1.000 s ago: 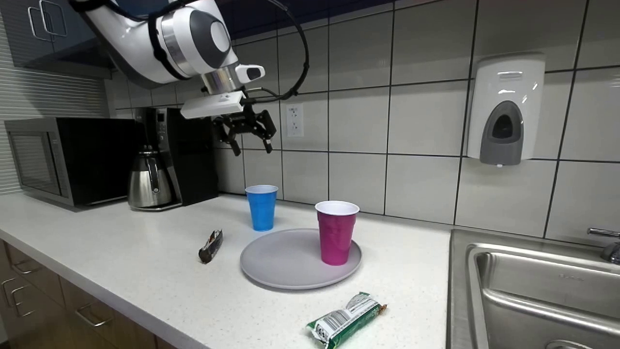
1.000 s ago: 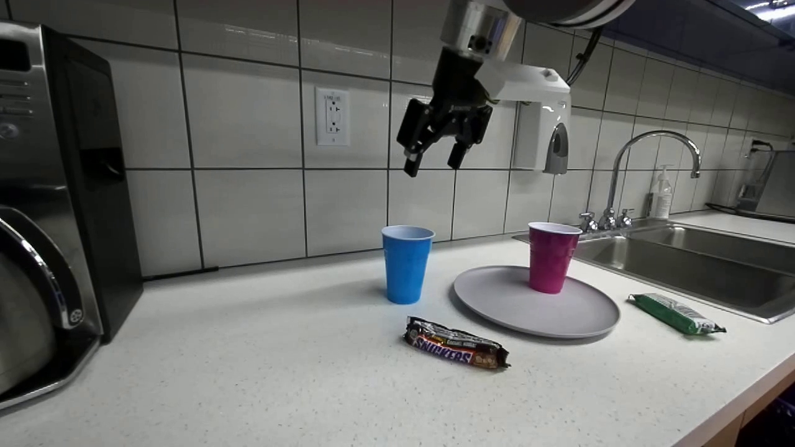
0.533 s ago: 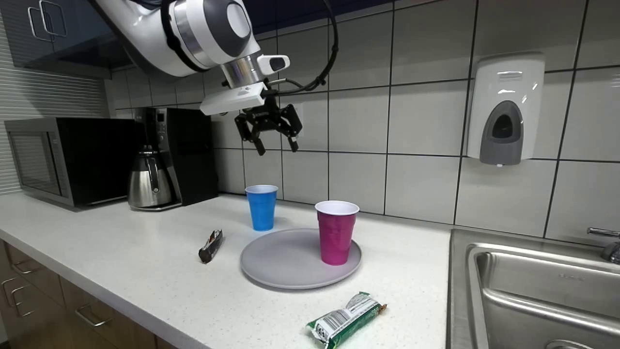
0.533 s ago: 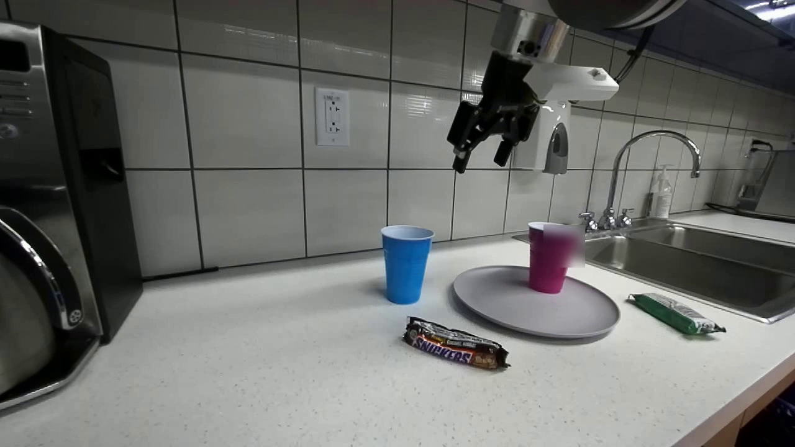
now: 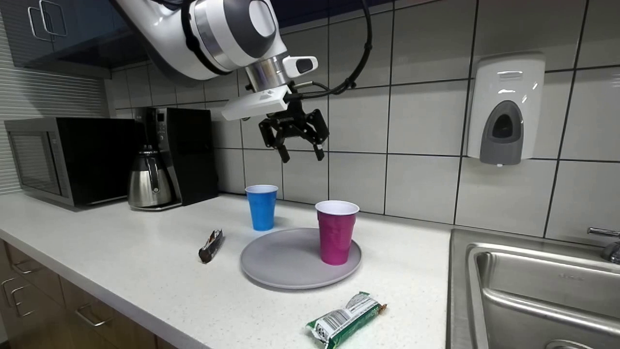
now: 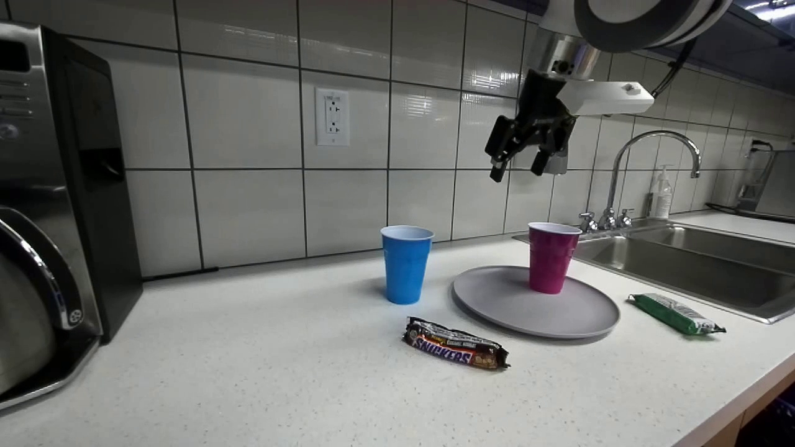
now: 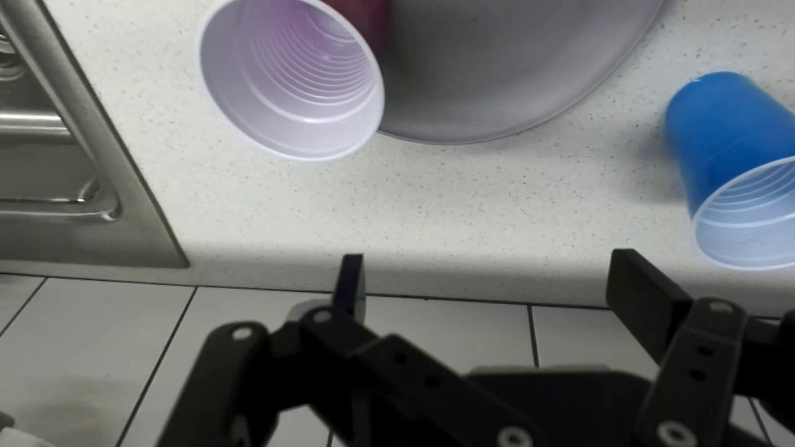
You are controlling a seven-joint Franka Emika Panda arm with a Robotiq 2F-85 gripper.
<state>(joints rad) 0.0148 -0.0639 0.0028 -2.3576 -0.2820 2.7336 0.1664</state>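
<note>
While wide apart, two jaws above two cups [image 5: 262,209] [image 5: 336,237], one plate [image 5: 286,264].

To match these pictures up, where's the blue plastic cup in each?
In an exterior view: the blue plastic cup is just left of and below center.
In an exterior view: the blue plastic cup is just below center.
Wrist view: the blue plastic cup is at the right edge, partly cut off.
Shared landmark: the gray plate, beside it in all three.

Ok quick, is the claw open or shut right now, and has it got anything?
Claw: open, holding nothing, up in the air and touching neither the blue cup nor the pink cup.
</note>
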